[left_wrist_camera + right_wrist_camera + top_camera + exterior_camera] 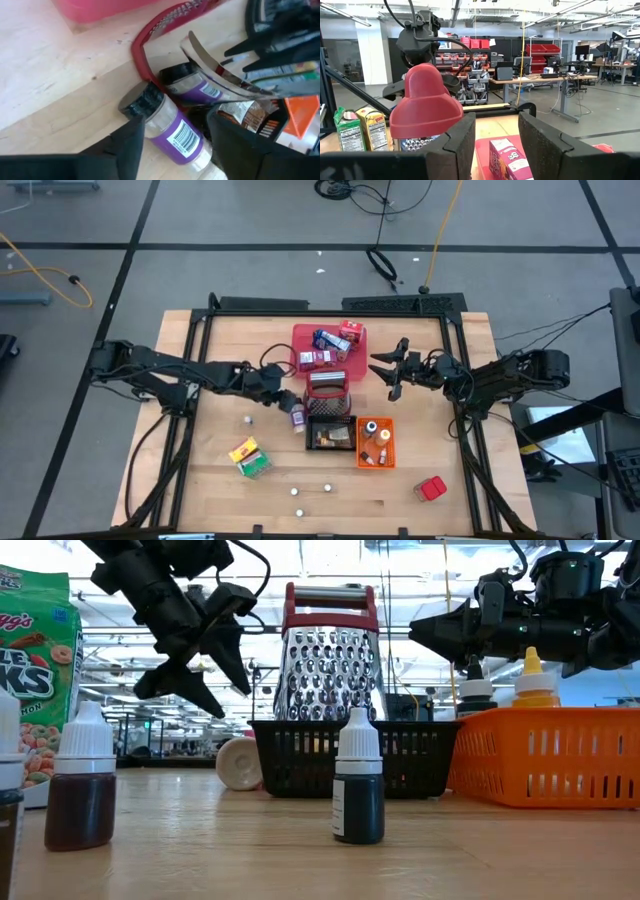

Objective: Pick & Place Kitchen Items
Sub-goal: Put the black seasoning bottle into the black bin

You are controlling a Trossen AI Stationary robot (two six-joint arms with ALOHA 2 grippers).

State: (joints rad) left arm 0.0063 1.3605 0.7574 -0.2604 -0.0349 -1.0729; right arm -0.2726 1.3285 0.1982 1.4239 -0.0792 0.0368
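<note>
My left gripper [283, 388] [172, 150] is open and hovers over a purple-labelled spice jar [170, 127] [297, 416] that lies on its side on the table. Its reflection shows in the grater's steel side. The low view shows this gripper [205, 660] raised off the table. My right gripper [392, 370] [495, 135] is open in the air, right of the red tray [300, 338], which holds red and blue boxes [335, 338]. A yellow-green box [249, 457] and a red pack [431, 489] sit on the table.
A steel grater with a red handle [328, 387] [330, 660] stands behind the black wire basket [330, 435]. The orange bin [375, 442] holds bottles. Small dark white-capped bottles [358, 790] [82, 790] stand near the table's near edge, and a white piece [247, 420] lies to the left.
</note>
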